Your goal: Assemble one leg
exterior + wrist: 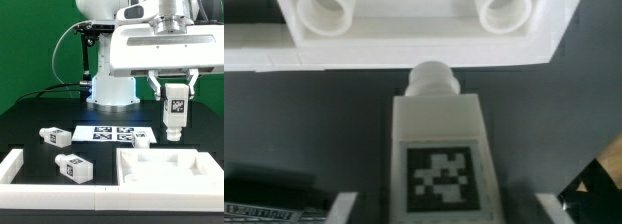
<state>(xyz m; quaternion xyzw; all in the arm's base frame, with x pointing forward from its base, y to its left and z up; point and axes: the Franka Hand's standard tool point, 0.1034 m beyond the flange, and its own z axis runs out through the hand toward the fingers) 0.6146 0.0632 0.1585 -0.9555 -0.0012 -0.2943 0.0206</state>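
The end effector (174, 94) is clamped on 1 leg (173, 124), its 2 fingers (345, 208) pressing the blocky tagged end from either side. The leg hangs upright, clear of the worktop (30, 112). The grip sits high on the block, which seems chosen to leave the narrow rounded tip (434, 78) free to enter a socket. It also leaves the fiducial tag (175, 104) uncovered and facing the exterior camera.

In the wrist view the tip points at the rim of the white panel (420, 52) and falls between 2 rounded openings (500, 16) without lining up with either. In the exterior view the leg hovers just behind the panel (160, 170), near its far edge and not touching it. My reading is that this is a carry-and-align step, with the leg lifted and insertion not yet begun. The next move probably calls for a sideways shift to centre the tip over 1 opening before lowering.

Further out, 2 spare legs (52, 135) lie on their sides toward the exterior view's left, well apart from the panel. The marker board (112, 132) lies flat between them and the held leg.
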